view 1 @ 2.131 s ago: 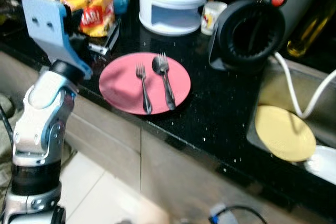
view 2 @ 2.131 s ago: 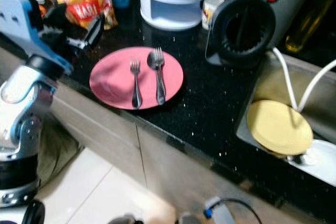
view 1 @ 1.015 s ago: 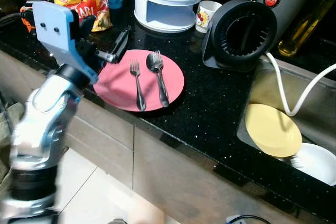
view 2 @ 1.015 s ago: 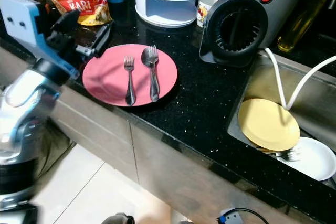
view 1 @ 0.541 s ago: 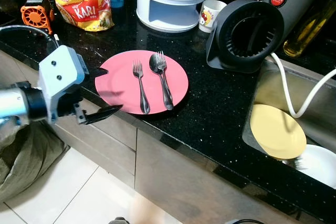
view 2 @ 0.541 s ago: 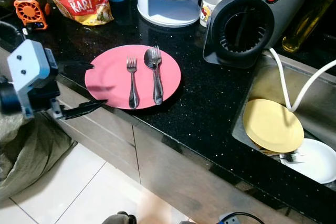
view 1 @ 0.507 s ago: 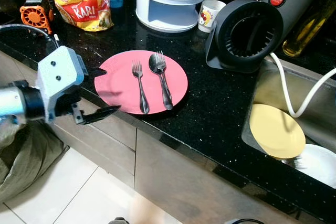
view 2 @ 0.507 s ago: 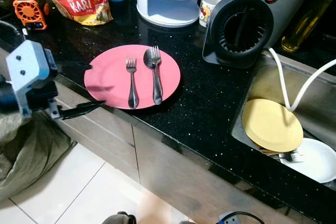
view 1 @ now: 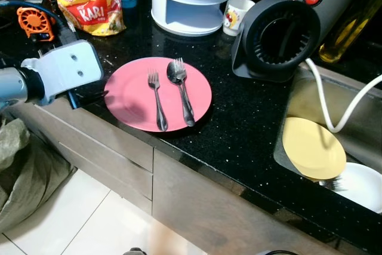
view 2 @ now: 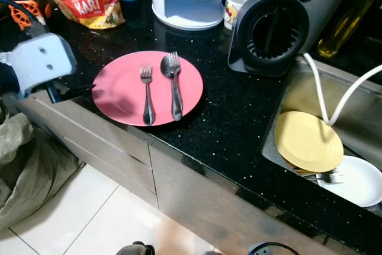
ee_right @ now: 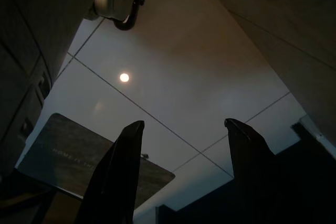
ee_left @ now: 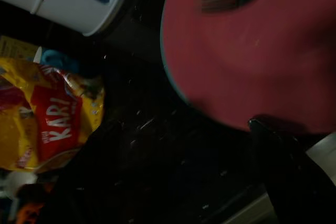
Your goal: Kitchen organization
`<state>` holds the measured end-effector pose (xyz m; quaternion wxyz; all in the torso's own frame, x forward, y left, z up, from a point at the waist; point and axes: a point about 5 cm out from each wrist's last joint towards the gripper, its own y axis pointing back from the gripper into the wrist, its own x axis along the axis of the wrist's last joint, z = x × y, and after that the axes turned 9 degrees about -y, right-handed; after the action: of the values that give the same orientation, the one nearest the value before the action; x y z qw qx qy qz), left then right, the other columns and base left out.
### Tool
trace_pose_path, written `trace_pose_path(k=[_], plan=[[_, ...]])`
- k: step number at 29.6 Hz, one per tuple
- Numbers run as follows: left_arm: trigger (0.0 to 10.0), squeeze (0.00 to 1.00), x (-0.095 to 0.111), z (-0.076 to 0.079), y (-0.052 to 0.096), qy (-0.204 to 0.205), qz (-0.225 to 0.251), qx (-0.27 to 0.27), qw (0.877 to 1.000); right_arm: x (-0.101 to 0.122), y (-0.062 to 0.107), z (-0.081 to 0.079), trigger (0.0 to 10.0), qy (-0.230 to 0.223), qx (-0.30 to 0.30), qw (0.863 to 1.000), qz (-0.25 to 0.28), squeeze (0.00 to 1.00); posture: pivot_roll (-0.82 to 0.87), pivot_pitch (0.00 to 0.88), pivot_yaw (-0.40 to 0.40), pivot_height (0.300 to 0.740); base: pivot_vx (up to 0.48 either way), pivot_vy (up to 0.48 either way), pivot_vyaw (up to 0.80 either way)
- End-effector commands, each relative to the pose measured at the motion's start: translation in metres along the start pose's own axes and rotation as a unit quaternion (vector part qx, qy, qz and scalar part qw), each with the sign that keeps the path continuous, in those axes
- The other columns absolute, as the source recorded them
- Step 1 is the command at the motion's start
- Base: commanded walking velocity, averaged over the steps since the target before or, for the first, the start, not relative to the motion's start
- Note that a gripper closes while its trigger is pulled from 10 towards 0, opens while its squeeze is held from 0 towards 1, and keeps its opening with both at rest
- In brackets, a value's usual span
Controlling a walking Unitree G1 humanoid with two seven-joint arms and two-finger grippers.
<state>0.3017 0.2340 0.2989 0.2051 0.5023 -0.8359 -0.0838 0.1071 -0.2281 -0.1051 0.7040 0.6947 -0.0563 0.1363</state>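
left eye view: a pink plate (view 1: 134, 97) lies on the black counter (view 1: 239, 129) near its front edge, with a fork (view 1: 157, 101) and a spoon (view 1: 181, 91) side by side on it. the left gripper (view 1: 89, 97) sits at the plate's left rim; from here i cannot tell how its fingers stand. a snack bag (view 1: 89, 1) lies further back, and a yellow plate (view 1: 313, 147) rests in the sink (view 1: 358, 103).

left wrist view: one dark fingertip (ee_left: 262, 129) sits at the pink rim; the other seems a blurred dark shape, spread well apart.

right wrist view: the right gripper (ee_right: 184, 129) hangs over floor tiles (ee_right: 173, 87), fingers spread, pinching nothing.
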Motion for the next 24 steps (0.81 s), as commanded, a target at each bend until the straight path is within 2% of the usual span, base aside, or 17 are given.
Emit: trace_pose_path(k=[1, 3, 5, 8, 9, 17, 20, 21, 22, 24], plan=[[10.0, 0.0, -0.006, -0.003, 0.001, -0.044, -0.028, -0.017, 0.998, -0.008, 0.0, 0.0, 10.0, 0.0, -0.005, 1.0, -0.012, 0.0, 0.16, 0.09, -0.076, 0.74, 0.0, 0.0, 0.0], [10.0, 0.0, -0.007, -0.006, -0.002, -0.069, -0.032, -0.021, 0.997, -0.008, 0.0, 0.001, 10.0, 0.001, -0.006, 1.0, -0.012, 0.0, 0.16, 0.088, -0.077, 0.74, 0.0, 0.0, 0.0], [10.0, 0.0, -0.004, -0.007, -0.006, -0.096, -0.016, -0.037, 0.995, -0.009, 0.0, 0.001, 10.0, 0.004, -0.008, 1.0, -0.013, 0.0, 0.16, 0.087, -0.077, 0.74, 0.0, 0.0, 0.0], [10.0, 0.0, -0.003, -0.006, -0.009, -0.11, -0.011, -0.047, 0.993, -0.009, 0.001, 0.001, 10.0, 0.005, -0.01, 1.0, -0.014, 0.0, 0.16, 0.086, -0.074, 0.74, 0.0, 0.0, 0.0], [10.0, 0.0, -0.002, -0.004, -0.016, -0.13, 0.0, -0.061, 0.99, -0.01, 0.001, 0.001, 10.0, 0.004, -0.011, 1.0, -0.015, 0.0, 0.16, 0.088, -0.07, 0.74, 0.0, 0.0, 0.0], [10.0, 0.0, 0.004, -0.006, -0.032, -0.175, 0.032, -0.071, 0.982, -0.015, 0.0, 0.0, 10.0, 0.0, -0.013, 1.0, -0.019, 0.0, 0.14, 0.091, -0.058, 0.74, 0.0, 0.0, 0.0], [10.0, 0.0, 0.004, -0.007, -0.033, -0.178, 0.035, -0.068, 0.981, -0.016, 0.0, 0.0, 10.0, -0.001, -0.014, 1.0, -0.019, 0.0, 0.14, 0.091, -0.058, 0.74, 0.0, 0.0, 0.0], [10.0, 0.0, 0.012, -0.012, -0.035, -0.18, 0.06, -0.066, 0.98, -0.017, 0.0, -0.001, 10.0, -0.002, -0.014, 1.0, -0.021, 0.0, 0.14, 0.091, -0.054, 0.74, 0.0, 0.0, 0.0], [10.0, 0.0, 0.012, -0.012, -0.035, -0.18, 0.06, -0.066, 0.98, -0.017, 0.0, -0.001, 10.0, -0.002, -0.014, 1.0, -0.021, 0.0, 0.14, 0.091, -0.054, 0.74, 0.0, 0.0, 0.0], [10.0, 0.0, 0.015, -0.009, -0.031, -0.163, 0.077, -0.113, 0.977, -0.016, 0.0, -0.001, 10.0, -0.004, -0.014, 1.0, -0.02, 0.0, 0.14, 0.092, -0.053, 0.74, 0.0, 0.0, 0.0]])
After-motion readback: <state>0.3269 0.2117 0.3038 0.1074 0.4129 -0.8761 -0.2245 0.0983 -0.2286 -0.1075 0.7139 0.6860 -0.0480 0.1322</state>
